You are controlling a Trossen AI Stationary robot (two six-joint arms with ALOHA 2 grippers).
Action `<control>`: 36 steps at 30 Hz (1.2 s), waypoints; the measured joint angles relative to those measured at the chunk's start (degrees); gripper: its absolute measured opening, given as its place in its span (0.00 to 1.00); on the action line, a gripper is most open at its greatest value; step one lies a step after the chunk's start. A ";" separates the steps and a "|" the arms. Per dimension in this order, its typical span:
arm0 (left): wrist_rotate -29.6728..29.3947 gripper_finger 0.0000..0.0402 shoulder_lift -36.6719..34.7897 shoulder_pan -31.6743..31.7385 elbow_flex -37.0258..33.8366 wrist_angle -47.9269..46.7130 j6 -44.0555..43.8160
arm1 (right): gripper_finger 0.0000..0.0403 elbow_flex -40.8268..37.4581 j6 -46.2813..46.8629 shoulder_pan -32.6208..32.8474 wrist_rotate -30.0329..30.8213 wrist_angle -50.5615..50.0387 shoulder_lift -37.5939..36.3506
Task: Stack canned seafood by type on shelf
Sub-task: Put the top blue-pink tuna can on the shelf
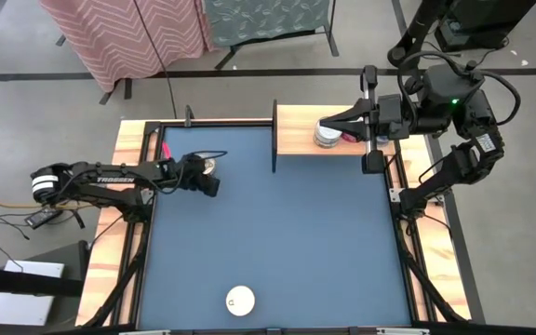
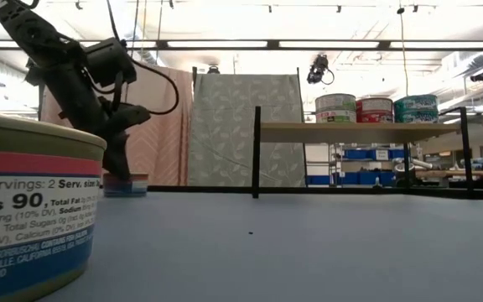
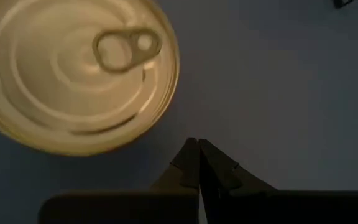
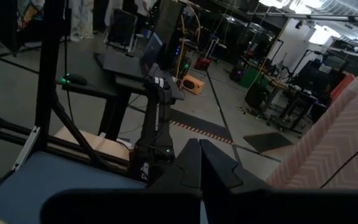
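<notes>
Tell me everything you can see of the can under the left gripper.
The can is a short round tin with a shiny pale-gold metal lid, concentric rings and a pull tab. It stands upright on the blue table, near the far left corner. The left gripper, shut, hangs just beside it; contact cannot be told.

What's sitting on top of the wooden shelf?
Tins stand on the shelf. The low view shows three stacks of two: silver-green tins, red tins and teal tins. From above, the right gripper covers most.
</notes>
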 joint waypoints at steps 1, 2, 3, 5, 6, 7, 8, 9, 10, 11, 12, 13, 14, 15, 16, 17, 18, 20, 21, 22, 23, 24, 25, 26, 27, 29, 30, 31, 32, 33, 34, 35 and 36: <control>-0.01 0.01 0.00 -0.28 -0.45 0.13 -0.60 | 0.02 0.00 0.00 0.10 0.01 0.00 0.00; 0.00 0.01 0.00 -0.51 -0.95 0.84 -0.85 | 0.02 0.00 0.01 0.17 0.00 0.00 0.00; 0.00 0.01 0.00 -0.80 -1.22 1.24 -0.93 | 0.02 0.00 0.01 0.20 0.00 0.00 0.00; 0.01 0.01 0.00 -1.31 -1.30 1.75 -0.93 | 0.02 0.00 0.07 0.19 -0.02 0.00 0.00; 0.04 0.01 0.00 -1.48 -1.10 2.19 -0.63 | 0.02 0.00 0.11 0.18 -0.02 -0.01 0.00; 0.07 0.01 0.00 -1.68 -0.45 2.25 0.35 | 0.02 0.00 0.11 0.18 -0.02 0.00 0.00; 0.05 0.01 0.00 -1.90 0.54 2.56 1.73 | 0.02 0.00 0.11 0.18 -0.02 0.08 0.00; -0.02 0.01 0.00 -2.20 1.76 3.15 3.81 | 0.02 0.00 0.15 0.20 -0.03 0.42 0.00; 0.00 0.01 0.00 -2.49 3.26 3.45 5.94 | 0.02 0.00 0.16 0.18 -0.20 0.79 0.01; 0.03 0.00 0.00 -2.62 4.91 3.32 7.97 | 0.02 0.00 0.17 0.18 -0.42 0.90 0.00; 0.31 0.00 0.00 -2.67 6.52 2.66 10.16 | 0.02 0.00 0.34 0.18 -0.58 0.91 0.00; 0.92 0.00 0.00 -2.68 8.17 1.74 12.37 | 0.02 0.00 0.63 0.18 -0.65 1.00 0.00; 1.98 0.00 0.00 -2.64 9.92 0.50 14.56 | 0.02 0.00 0.99 0.18 -0.66 0.98 0.00; 3.36 0.00 -0.02 -2.49 11.64 -1.36 16.66 | 0.02 0.00 1.31 0.18 -0.66 0.92 0.00; 4.52 0.00 -0.02 -2.23 13.29 -3.96 18.69 | 0.02 0.00 1.54 0.20 -0.67 0.88 0.01; 5.75 0.00 -0.02 -1.90 14.87 -7.16 20.56 | 0.02 0.00 1.67 0.20 -0.71 0.78 0.02; 6.96 0.00 -0.02 -1.52 16.50 -10.90 22.44 | 0.02 0.00 1.85 0.20 -1.00 0.61 0.01; 8.71 0.00 -0.02 -0.53 19.46 -18.59 26.18 | 0.02 0.00 2.41 0.18 -1.65 0.48 0.02; 9.38 0.00 -0.03 0.02 20.67 -21.98 27.71 | 0.02 0.00 2.52 0.19 -1.74 0.44 0.02; 10.42 0.00 -0.07 0.68 21.47 -24.92 29.10 | 0.02 0.00 2.52 0.18 -1.77 0.42 0.02; 11.83 0.00 -0.07 1.37 21.92 -27.43 29.99 | 0.02 0.00 2.52 0.20 -1.81 0.42 0.02; 13.67 0.00 -0.07 1.98 22.00 -29.28 30.78 | 0.02 0.00 2.50 0.18 -1.91 0.42 0.02; 15.26 0.00 -0.05 2.46 22.01 -30.81 31.38 | 0.02 0.00 2.50 0.18 -1.97 0.42 0.02; 16.23 0.00 -0.04 2.78 21.97 -32.10 32.24 | 0.02 0.00 2.51 0.19 -1.97 0.42 0.02; 16.54 0.00 -0.04 2.89 21.86 -33.14 32.89 | 0.02 0.00 2.52 0.20 -1.97 0.42 0.02; 15.26 0.00 0.45 2.89 21.72 -34.86 34.38 | 0.02 0.00 2.52 0.20 -2.09 0.42 0.02; 14.32 0.00 0.95 2.90 21.70 -35.02 35.05 | 0.02 0.00 2.54 0.20 -2.40 0.42 0.02; 13.00 0.00 1.39 2.90 21.68 -35.15 35.48 | 0.02 0.00 2.54 0.20 -2.97 0.46 0.02; 11.87 0.01 2.04 2.90 21.66 -35.37 36.18 | 0.02 0.00 2.57 0.20 -3.40 0.54 0.02; 11.32 0.01 2.97 2.92 21.66 -35.26 37.08 | 0.02 0.00 2.69 0.22 -3.58 0.80 0.02; 10.68 0.01 4.06 2.92 21.66 -34.98 37.96 | 0.02 0.00 2.76 0.22 -3.78 0.92 0.02; 10.58 0.01 5.39 2.92 21.66 -34.78 38.30 | 0.02 0.00 2.91 0.22 -4.17 0.84 0.02; 10.79 0.01 6.71 2.92 21.66 -34.79 38.63 | 0.02 0.00 3.12 0.25 -4.55 0.87 0.02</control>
